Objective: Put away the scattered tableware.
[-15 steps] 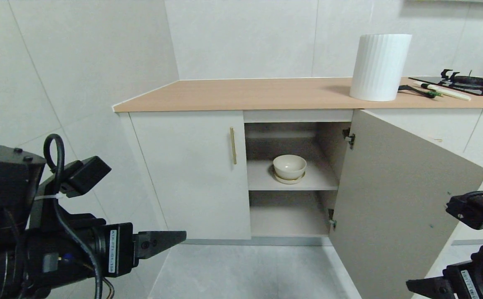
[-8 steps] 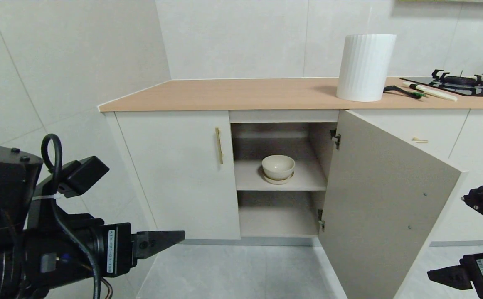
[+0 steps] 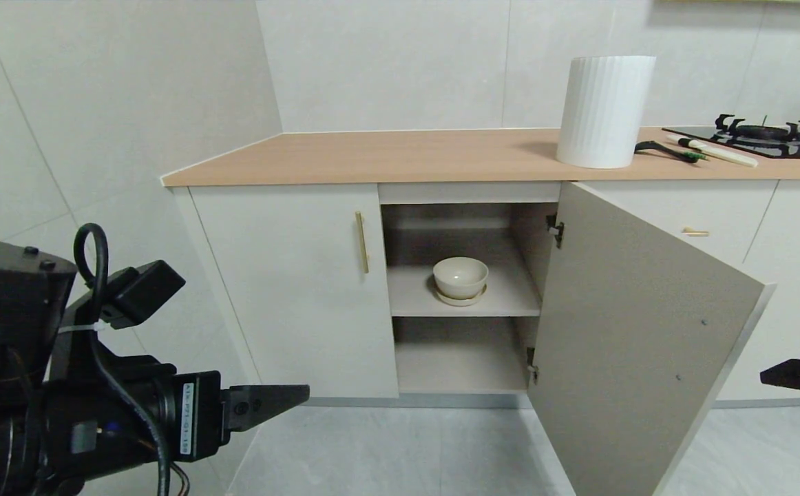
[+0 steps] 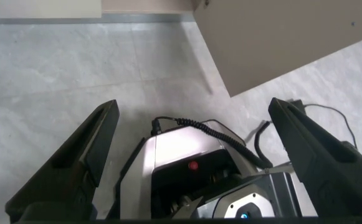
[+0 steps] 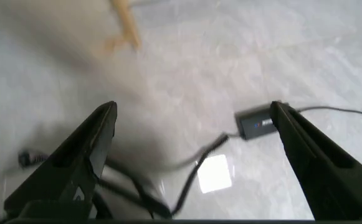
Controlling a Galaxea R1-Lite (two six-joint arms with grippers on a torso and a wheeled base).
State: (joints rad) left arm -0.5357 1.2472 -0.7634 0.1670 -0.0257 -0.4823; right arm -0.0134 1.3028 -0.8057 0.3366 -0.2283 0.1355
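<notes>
A cream bowl (image 3: 460, 276) sits on a small plate (image 3: 460, 299) on the upper shelf (image 3: 510, 303) of the cabinet, whose right door (image 3: 637, 331) stands wide open. My left gripper (image 3: 293, 395) hangs low at the left, in front of the closed left door (image 3: 290, 289) and well short of the shelf. Over the floor its fingers (image 4: 93, 149) are spread wide, and the left gripper (image 4: 193, 109) holds nothing. My right gripper (image 3: 775, 375) is at the far right, beyond the open door's edge. The right gripper (image 5: 193, 109) is open and empty above the floor.
On the wooden countertop (image 3: 400, 155) stand a tall white ribbed container (image 3: 603, 111), a green-handled utensil (image 3: 668, 150) and a white stick-like item (image 3: 720, 153) beside a gas hob (image 3: 768, 134). The lower shelf (image 3: 458, 365) is bare. A cable and adapter (image 5: 255, 121) lie on the floor.
The head camera has shifted, so the cabinet sits further left in the picture. My right gripper has risen and moved right, away from the open door. The left arm has kept still.
</notes>
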